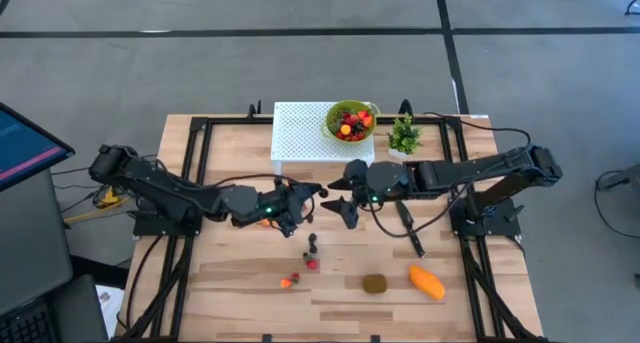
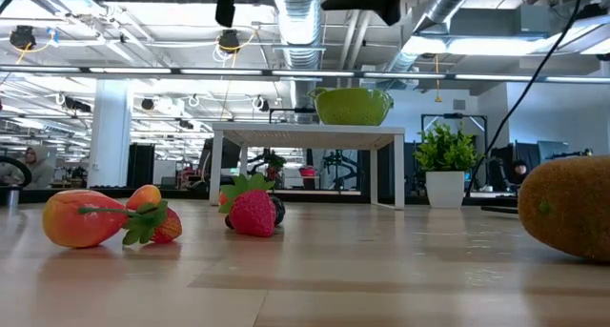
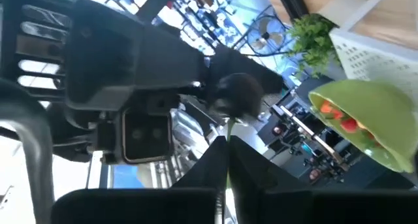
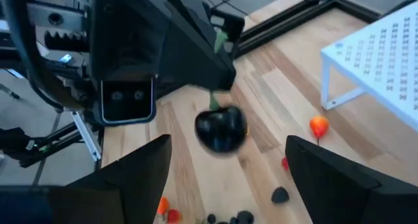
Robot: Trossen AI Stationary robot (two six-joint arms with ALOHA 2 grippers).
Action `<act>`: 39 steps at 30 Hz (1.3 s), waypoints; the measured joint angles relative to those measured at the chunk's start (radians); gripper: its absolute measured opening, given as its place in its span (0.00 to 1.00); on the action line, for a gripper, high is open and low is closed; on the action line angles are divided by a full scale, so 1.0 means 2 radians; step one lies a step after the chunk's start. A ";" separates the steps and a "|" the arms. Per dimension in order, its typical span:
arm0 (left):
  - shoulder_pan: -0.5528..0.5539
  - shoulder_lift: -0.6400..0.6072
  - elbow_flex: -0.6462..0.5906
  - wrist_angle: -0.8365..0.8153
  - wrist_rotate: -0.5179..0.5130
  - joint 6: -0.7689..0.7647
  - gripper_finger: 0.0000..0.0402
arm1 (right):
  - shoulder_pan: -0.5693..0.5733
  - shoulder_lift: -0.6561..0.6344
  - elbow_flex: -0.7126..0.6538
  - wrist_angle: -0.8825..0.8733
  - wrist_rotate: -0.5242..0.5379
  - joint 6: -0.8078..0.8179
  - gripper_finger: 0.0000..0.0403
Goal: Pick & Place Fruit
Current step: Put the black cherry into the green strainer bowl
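My left gripper [image 1: 312,194] hovers over the table's middle, shut on a dark cherry [image 4: 222,130] that hangs by its green stem. My right gripper [image 1: 340,197] faces it from the right, open, with its two fingers [image 4: 140,178] level below and on either side of the cherry, not touching it. Small red, orange and dark berries [image 1: 312,253] lie on the wood near the front. A strawberry [image 2: 253,213] and an orange-red fruit [image 2: 81,219] show in the low view. A brown kiwi [image 1: 375,283] and an orange mango [image 1: 427,281] rest on the table's front right. My left gripper pinches the cherry's green stem [image 4: 218,42] at its upper end between the two shut fingers [image 4: 196,64]. The round dark fruit hangs below them, lifted clear of the table. In the left wrist view the stem [image 3: 226,145] shows in the slit between the fingers.
A green bowl [image 1: 350,121] of red and orange fruit stands on a white perforated stand [image 1: 300,138] at the far edge. A small potted plant [image 1: 404,135] sits right of it. A slim black knife [image 1: 410,228] lies under the right arm. Black frame rails border the table.
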 joint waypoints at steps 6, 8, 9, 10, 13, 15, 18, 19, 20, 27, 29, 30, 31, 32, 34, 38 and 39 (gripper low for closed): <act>0.012 0.009 0.001 0.007 0.022 0.000 0.00 | -0.007 0.000 0.000 0.013 0.000 -0.009 0.73; 0.017 0.016 0.004 0.017 0.026 -0.001 0.00 | -0.010 0.000 0.000 0.017 0.000 -0.009 0.72; 0.017 0.017 0.004 0.015 0.026 -0.001 0.00 | -0.012 0.000 0.000 0.019 0.000 -0.009 0.72; 0.017 0.018 0.003 0.016 0.025 -0.001 0.00 | -0.014 0.000 0.000 0.020 0.000 -0.009 0.72; 0.022 0.022 0.003 0.027 0.024 -0.001 0.00 | -0.014 0.000 0.000 0.020 0.001 -0.008 0.70; 0.022 0.020 0.003 0.027 0.022 -0.001 0.00 | -0.014 0.000 0.000 0.017 0.001 -0.008 0.70; 0.026 0.020 0.003 0.031 0.022 -0.001 0.00 | -0.014 0.000 0.000 0.014 0.001 -0.008 0.70; 0.026 0.020 0.003 0.032 0.022 -0.001 0.00 | -0.014 0.000 0.000 0.014 0.001 -0.008 0.70; 0.026 0.020 0.003 0.033 0.021 -0.001 0.00 | -0.014 0.000 0.000 0.014 0.001 -0.008 0.70; 0.026 0.020 0.003 0.035 0.021 -0.001 0.01 | -0.019 0.000 0.000 0.014 0.001 -0.008 0.67; 0.026 0.020 0.003 0.035 0.021 -0.001 0.00 | -0.019 0.000 0.000 0.014 0.001 -0.008 0.64; 0.026 0.020 0.003 0.036 0.021 -0.001 0.00 | -0.019 0.000 0.000 0.014 0.001 -0.008 0.62; 0.026 0.020 0.003 0.035 0.021 -0.001 0.00 | -0.019 0.000 0.000 0.014 0.001 -0.008 0.60; 0.026 0.020 0.003 0.035 0.021 -0.001 0.00 | -0.019 0.000 0.000 0.014 0.001 -0.008 0.57; 0.026 0.020 0.003 0.036 0.021 -0.001 0.01 | -0.019 0.000 0.000 0.014 0.001 -0.008 0.51; 0.026 0.020 0.003 0.036 0.021 -0.001 0.00 | -0.019 0.000 0.000 0.014 0.001 -0.008 0.38; 0.026 0.020 0.003 0.036 0.021 -0.001 0.00 | -0.019 0.000 0.000 0.014 0.001 -0.008 0.35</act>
